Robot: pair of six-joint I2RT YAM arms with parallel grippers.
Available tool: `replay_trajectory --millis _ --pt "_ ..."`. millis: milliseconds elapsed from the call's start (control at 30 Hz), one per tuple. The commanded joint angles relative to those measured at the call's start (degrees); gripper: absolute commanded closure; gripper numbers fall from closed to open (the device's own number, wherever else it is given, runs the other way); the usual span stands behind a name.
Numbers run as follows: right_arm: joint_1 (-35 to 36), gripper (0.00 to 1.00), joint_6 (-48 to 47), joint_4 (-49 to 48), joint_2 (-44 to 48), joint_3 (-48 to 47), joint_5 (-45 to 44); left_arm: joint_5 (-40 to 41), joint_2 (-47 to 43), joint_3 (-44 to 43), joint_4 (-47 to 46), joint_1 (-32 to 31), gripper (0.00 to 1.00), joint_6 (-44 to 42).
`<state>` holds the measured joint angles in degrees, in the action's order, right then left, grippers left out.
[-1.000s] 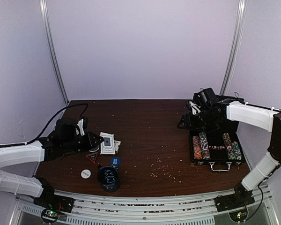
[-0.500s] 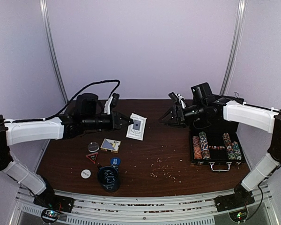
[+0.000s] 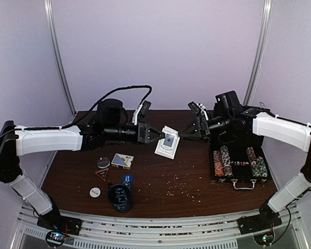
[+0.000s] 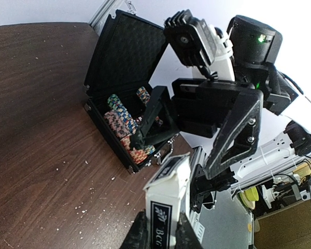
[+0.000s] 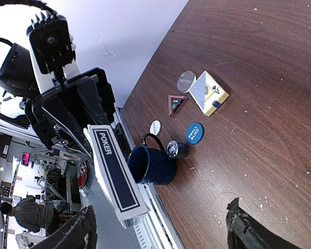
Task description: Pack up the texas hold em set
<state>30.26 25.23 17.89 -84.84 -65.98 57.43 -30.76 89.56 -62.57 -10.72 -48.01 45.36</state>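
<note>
The left claw (image 3: 154, 134) is clamped shut on one end of a white cardboard card-deck box with a dark printed label (image 3: 167, 142), pinching it across its broad faces. It holds the box in the air over the middle of the table, nearer the far edge than the near one. The free end of the box points at the right claw (image 3: 189, 130), whose jaws stand wide apart and hold nothing. The right wrist view shows the box just inside that gap, nearest one finger, with no contact that I can make out.

The box looks light and stiff, with smooth printed faces that could slide in a loose pinch. It should take a firm squeeze, though its corners may crush. The free end looks like the best hold, taken across the two broad faces and well clear of the left fingers.

To the right, the black rectangular briefcase-style case with silver corners (image 3: 241, 166) lies open beside the table's right edge, with multicoloured poker chip rolls (image 3: 223, 162) in its tray. By the left edge lie a second, yellow-and-blue card deck (image 3: 122, 161), small dealer buttons (image 3: 102, 174) and a dark round cup (image 3: 120, 197).

Compared with half a second ago, the left arm has carried the box further towards the right arm. The right jaws have spread wider.
</note>
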Motion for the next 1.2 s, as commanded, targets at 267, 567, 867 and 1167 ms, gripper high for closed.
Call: replay_trajectory --millis 267,567,867,1167 --pt "0.32 0.16 2.83 -0.10 5.22 3.68 -22.26 8.77 10.75 -1.69 6.18 -0.36 1.00 1.33" --pt "0.33 0.16 2.41 -0.13 6.01 7.39 -26.89 4.45 22.20 -7.78 9.77 -1.74 0.97 0.35" --pt "0.33 0.16 -1.59 2.88 3.40 2.31 -31.23 12.00 25.99 -16.31 26.18 -1.74 0.43 -3.76" --pt "0.33 0.16 -3.28 2.46 3.52 1.01 -32.61 33.60 9.13 -14.83 43.43 -1.26 0.17 1.92"
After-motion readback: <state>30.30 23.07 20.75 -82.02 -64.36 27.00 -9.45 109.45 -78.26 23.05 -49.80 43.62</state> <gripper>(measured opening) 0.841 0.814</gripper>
